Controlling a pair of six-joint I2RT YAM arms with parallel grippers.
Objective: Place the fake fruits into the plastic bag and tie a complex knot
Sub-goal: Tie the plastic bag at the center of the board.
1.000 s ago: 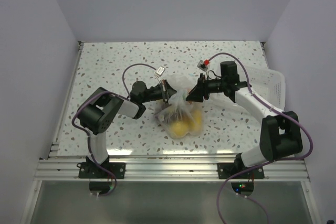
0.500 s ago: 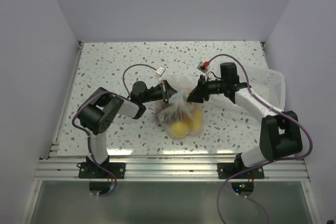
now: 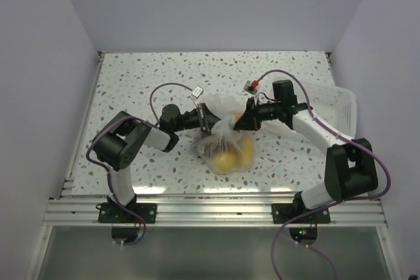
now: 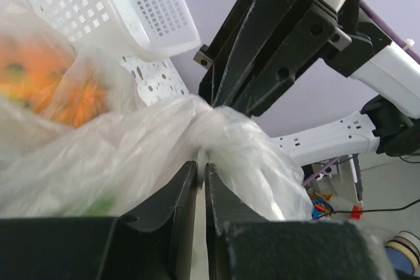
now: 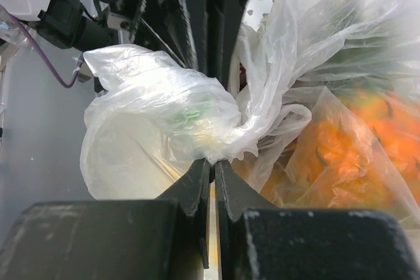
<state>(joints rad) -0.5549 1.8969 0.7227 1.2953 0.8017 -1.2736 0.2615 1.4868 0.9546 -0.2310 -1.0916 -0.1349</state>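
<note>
The left pincer [image 4: 201,168] is drawn to a narrow slit, and a fold of the bag [image 4: 131,155] is nipped between its jaws. The right pincer [image 5: 211,167] is pressed shut on the bunched clear plastic of the bag's neck, just beside the left one, the two set tip to tip. The gathered neck is held up between them as a whitish tangle. Below it, the body of the bag is rested on the speckled table [image 3: 131,83], between the two arms and near the middle. The fruits [image 3: 228,157], yellow and orange, are enclosed in the bag, at its lower end. A white slotted tray [image 3: 335,104] is set at the table's right edge, behind the right arm and close beside the bag.
</note>
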